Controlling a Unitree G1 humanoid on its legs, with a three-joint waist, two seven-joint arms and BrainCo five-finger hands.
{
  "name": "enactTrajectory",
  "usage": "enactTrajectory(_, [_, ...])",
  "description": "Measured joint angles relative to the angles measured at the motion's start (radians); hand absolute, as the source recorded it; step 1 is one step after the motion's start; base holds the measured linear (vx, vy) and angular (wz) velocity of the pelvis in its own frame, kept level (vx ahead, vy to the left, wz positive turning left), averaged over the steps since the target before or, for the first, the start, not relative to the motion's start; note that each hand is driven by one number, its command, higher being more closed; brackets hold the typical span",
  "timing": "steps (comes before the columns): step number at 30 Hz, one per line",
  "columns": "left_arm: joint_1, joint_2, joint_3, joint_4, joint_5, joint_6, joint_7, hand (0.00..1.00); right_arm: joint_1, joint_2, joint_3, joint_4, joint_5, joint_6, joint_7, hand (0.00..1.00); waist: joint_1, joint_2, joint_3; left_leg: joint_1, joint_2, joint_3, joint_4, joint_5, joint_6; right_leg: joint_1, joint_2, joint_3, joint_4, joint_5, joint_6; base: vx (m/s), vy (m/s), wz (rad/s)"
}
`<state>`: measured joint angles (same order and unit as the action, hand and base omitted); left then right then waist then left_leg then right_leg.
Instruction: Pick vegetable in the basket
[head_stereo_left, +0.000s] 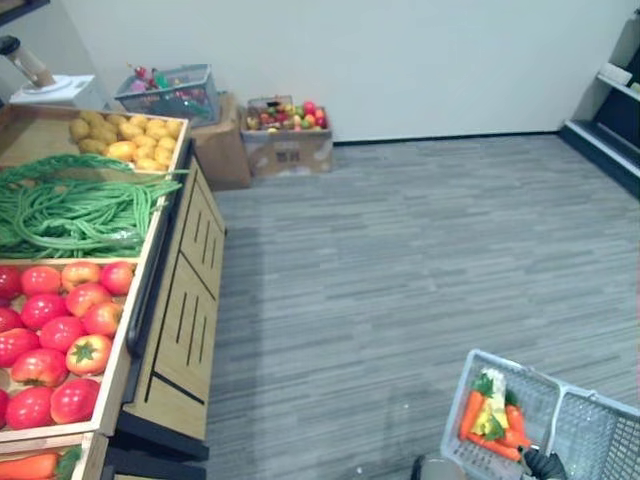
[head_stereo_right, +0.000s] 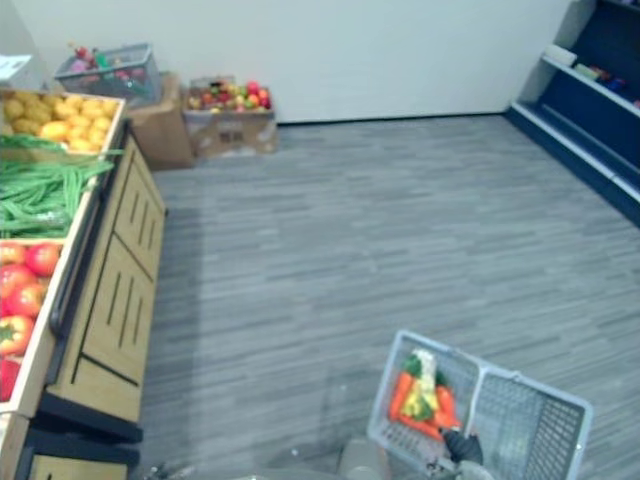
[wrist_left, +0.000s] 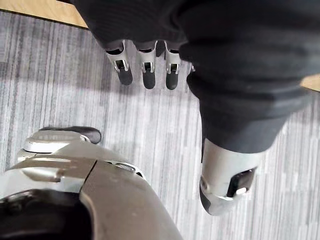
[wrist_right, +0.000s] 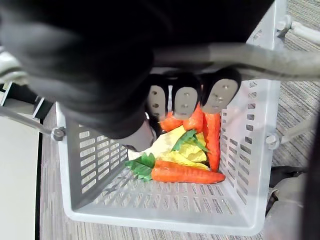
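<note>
The right hand (wrist_right: 186, 102) is clenched on the grey handle (wrist_right: 260, 59) of a pale plastic basket (wrist_right: 90, 150), its dark fingertips curled round the bar from above, so the basket hangs below it. Inside the basket lie several carrots (wrist_right: 182, 174) with green tops, one across the bottom and others against the far wall, with a yellow-green leafy vegetable (wrist_right: 167, 145) lying between them. The left hand (wrist_left: 145, 70) is released and holds nothing: its fingers point down over the grey striped carpet (wrist_left: 60, 85) and its thumb (wrist_left: 222, 185) stands apart from them. In the head views the basket sits low on the robot's right, well apart from the wooden produce stand (head_stereo_left: 185, 330) on the left. The stand's bins hold carrots nearest, then red tomatoes, then long green beans (head_stereo_left: 70, 205), then yellow potatoes (head_stereo_left: 130, 140) farthest. Against the far wall stand a cardboard box (head_stereo_left: 290, 150) heaped with mixed fruit and, just beside it, a wire basket (head_stereo_left: 170, 92) on another box. Dark blue shelving (head_stereo_right: 590, 120) runs along the right wall.
</note>
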<state>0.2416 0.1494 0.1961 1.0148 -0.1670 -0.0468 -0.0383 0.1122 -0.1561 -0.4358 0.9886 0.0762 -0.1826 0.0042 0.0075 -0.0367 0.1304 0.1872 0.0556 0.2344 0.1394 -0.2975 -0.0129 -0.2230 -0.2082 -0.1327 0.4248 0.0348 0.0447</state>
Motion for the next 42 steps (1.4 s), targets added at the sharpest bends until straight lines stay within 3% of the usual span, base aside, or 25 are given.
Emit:
enactTrajectory(1, [-0.006, -0.008, 0.0, -0.004, 0.015, 0.012, -0.005, 0.0, 0.001, 0.006, -0.009, -0.005, 0.001, 0.001, 0.0, 1.0, -0.001, 0.015, 0.014, 0.027, 0.012, -0.005, -0.005, 0.0, 0.0, -0.015, 0.003, -0.013, 0.048, -0.015, 0.0, 0.16, 0.046, 0.14])
enactTrajectory(3, [-0.003, -0.02, 0.008, -0.031, 0.022, 0.018, -0.007, 0.0, 0.013, 0.036, -0.025, -0.041, 0.0, 0.006, 0.002, 1.0, 0.0, 0.02, 0.013, 0.052, 0.041, -0.004, -0.012, -0.005, -0.009, -0.01, 0.024, -0.051, 0.007, -0.05, -0.004, 0.21, -0.028, 0.1])
enactTrajectory(5, [-0.003, -0.02, 0.011, -0.042, 0.024, 0.022, -0.008, 0.0, 0.032, 0.07, -0.023, -0.082, -0.006, 0.008, 0.003, 1.0, 0.002, 0.004, 0.013, 0.069, 0.056, -0.005, -0.009, -0.015, -0.025, -0.01, 0.038, -0.101, -0.065, -0.035, 0.005, 0.24, -0.105, 0.13])
enactTrajectory(6, [0.0, -0.023, 0.018, -0.052, 0.03, 0.022, -0.008, 0.0, 0.05, 0.087, -0.02, -0.105, -0.025, 0.009, 0.003, 1.0, 0.002, -0.02, 0.013, 0.084, 0.051, -0.004, 0.005, -0.03, -0.051, 0.004, 0.031, -0.125, -0.111, -0.004, 0.017, 0.26, -0.169, 0.01])
enactTrajectory(7, [-0.005, -0.042, 0.03, -0.051, 0.032, 0.024, -0.006, 0.0, 0.061, 0.086, -0.022, -0.111, -0.038, 0.013, 0.0, 1.0, 0.01, -0.01, 0.01, 0.104, 0.072, -0.001, 0.011, -0.045, -0.072, 0.017, 0.043, -0.145, -0.085, -0.055, 0.016, 0.25, -0.168, 0.01])
enactTrajectory(9, [-0.007, -0.057, 0.035, -0.061, 0.032, 0.018, -0.005, 0.0, 0.063, 0.086, -0.025, -0.122, -0.041, 0.013, 0.0, 1.0, 0.009, 0.011, 0.006, 0.103, 0.093, -0.006, 0.02, -0.041, -0.08, 0.005, 0.048, -0.161, -0.029, -0.122, 0.011, 0.24, -0.16, 0.11])
enactTrajectory(13, [-0.002, -0.071, 0.035, -0.059, 0.03, 0.013, 0.002, 0.0, 0.058, 0.086, -0.034, -0.119, -0.04, 0.016, -0.011, 1.0, 0.008, 0.03, -0.003, 0.077, 0.11, -0.029, 0.099, -0.014, -0.114, -0.001, 0.034, -0.187, 0.072, -0.244, 0.005, 0.21, -0.16, 0.25])
enactTrajectory(15, [0.002, -0.079, 0.036, -0.059, 0.029, 0.013, 0.005, 0.0, 0.062, 0.088, -0.019, -0.109, -0.04, 0.039, -0.017, 1.0, 0.009, 0.026, -0.012, 0.002, 0.141, -0.077, 0.274, 0.034, -0.097, 0.054, 0.042, -0.217, 0.048, -0.283, -0.001, 0.26, -0.191, 0.36])
enactTrajectory(18, [0.004, -0.098, 0.046, -0.06, 0.03, 0.004, 0.003, 0.0, 0.066, 0.091, 0.011, -0.108, -0.039, 0.051, -0.021, 1.0, 0.013, 0.052, -0.027, -0.105, 0.191, -0.114, 0.495, 0.121, -0.1, 0.125, 0.076, -0.252, -0.01, -0.298, -0.02, 0.26, -0.125, 0.27])
enactTrajectory(19, [0.006, -0.104, 0.056, -0.062, 0.021, -0.001, 0.007, 0.0, 0.065, 0.092, 0.019, -0.106, -0.038, 0.054, -0.025, 1.0, 0.016, 0.055, -0.026, -0.172, 0.208, -0.118, 0.62, 0.132, -0.103, 0.15, 0.083, -0.26, -0.03, -0.301, -0.026, 0.26, -0.079, 0.2])
enactTrajectory(21, [0.004, -0.107, 0.068, -0.064, 0.004, -0.001, 0.028, 0.0, 0.06, 0.093, 0.031, -0.082, -0.038, 0.06, -0.038, 1.0, 0.021, 0.051, -0.024, -0.252, 0.205, -0.093, 0.718, 0.077, -0.103, 0.212, 0.081, -0.272, -0.079, -0.296, -0.023, 0.26, -0.042, 0.11])
enactTrajectory(23, [0.004, -0.109, 0.079, -0.065, -0.026, -0.001, 0.033, 0.0, 0.054, 0.094, 0.032, -0.06, -0.036, 0.066, -0.045, 1.0, 0.024, 0.041, -0.021, -0.289, 0.187, -0.041, 0.659, 0.034, -0.096, 0.27, 0.064, -0.272, -0.115, -0.292, -0.016, 0.25, 0.028, 0.0])
enactTrajectory(24, [0.002, -0.109, 0.085, -0.065, -0.027, -0.008, 0.034, 0.0, 0.05, 0.095, 0.031, -0.053, -0.033, 0.066, -0.046, 1.0, 0.025, 0.035, -0.019, -0.297, 0.168, -0.011, 0.536, 0.024, -0.091, 0.294, 0.045, -0.267, -0.124, -0.289, -0.011, 0.23, 0.145, -0.14])
enactTrajectory(25, [0.0, -0.11, 0.085, -0.065, -0.026, -0.014, 0.037, 0.0, 0.049, 0.095, 0.031, -0.045, -0.029, 0.066, -0.045, 1.0, 0.024, 0.035, -0.02, -0.3, 0.147, 0.004, 0.36, 0.058, -0.065, 0.305, 0.036, -0.259, -0.125, -0.285, -0.003, 0.24, 0.169, -0.17])
enactTrajectory(26, [0.0, -0.114, 0.085, -0.065, -0.025, -0.017, 0.039, 0.0, 0.048, 0.093, 0.031, -0.044, -0.029, 0.066, -0.044, 1.0, 0.022, 0.042, -0.021, -0.302, 0.135, -0.001, 0.257, 0.142, -0.04, 0.311, 0.043, -0.252, -0.124, -0.281, 0.005, 0.24, 0.199, -0.27])
enactTrajectory(27, [-0.001, -0.117, 0.087, -0.059, -0.024, -0.018, 0.043, 0.0, 0.046, 0.104, 0.031, -0.034, -0.028, 0.066, -0.042, 1.0, 0.031, 0.035, -0.027, -0.285, 0.115, -0.028, 0.168, 0.179, -0.057, 0.31, 0.047, -0.226, -0.134, -0.277, 0.021, 0.18, 0.118, -0.2])
enactTrajectory(28, [-0.002, -0.108, 0.084, -0.06, -0.024, -0.019, 0.044, 0.0, 0.044, 0.111, 0.033, -0.032, -0.028, 0.065, -0.04, 1.0, 0.031, 0.032, -0.029, -0.265, 0.1, -0.028, 0.138, 0.188, -0.057, 0.311, 0.039, -0.213, -0.145, -0.27, 0.033, 0.18, 0.139, -0.09])
enactTrajectory(30, [-0.005, -0.079, 0.082, -0.058, -0.012, -0.023, 0.065, 0.0, 0.046, 0.13, 0.037, -0.028, -0.03, 0.039, -0.037, 1.0, 0.024, -0.023, -0.031, -0.23, 0.052, -0.023, 0.03, 0.215, -0.054, 0.312, 0.007, -0.181, -0.182, -0.263, 0.044, 0.12, 0.128, 0.14])
enactTrajectory(32, [-0.009, -0.067, 0.07, -0.055, -0.009, -0.029, 0.076, 0.0, 0.044, 0.134, 0.037, -0.023, -0.032, 0.033, -0.038, 1.0, 0.025, -0.037, -0.029, -0.212, 0.033, -0.02, -0.011, 0.228, -0.047, 0.315, -0.004, -0.168, -0.195, -0.25, 0.06, 0.09, 0.105, 0.04])
enactTrajectory(35, [-0.015, -0.058, 0.037, -0.031, -0.009, -0.038, 0.078, 0.0, 0.037, 0.132, 0.05, 0.01, -0.041, -0.001, -0.039, 1.0, 0.024, -0.031, -0.028, -0.162, 0.022, 0.001, -0.089, 0.259, -0.043, 0.319, -0.002, -0.126, -0.202, -0.227, 0.063, 0.05, 0.06, -0.14])
enactTrajectory(42, [-0.039, -0.054, 0.005, 0.022, -0.015, -0.039, 0.062, 0.0, 0.027, 0.113, 0.051, 0.048, -0.058, -0.007, -0.046, 1.0, 0.022, -0.012, -0.022, -0.12, 0.037, 0.011, -0.228, 0.33, -0.049, 0.275, 0.037, -0.073, -0.208, -0.155, 0.084, -0.02, 0.022, -0.14])
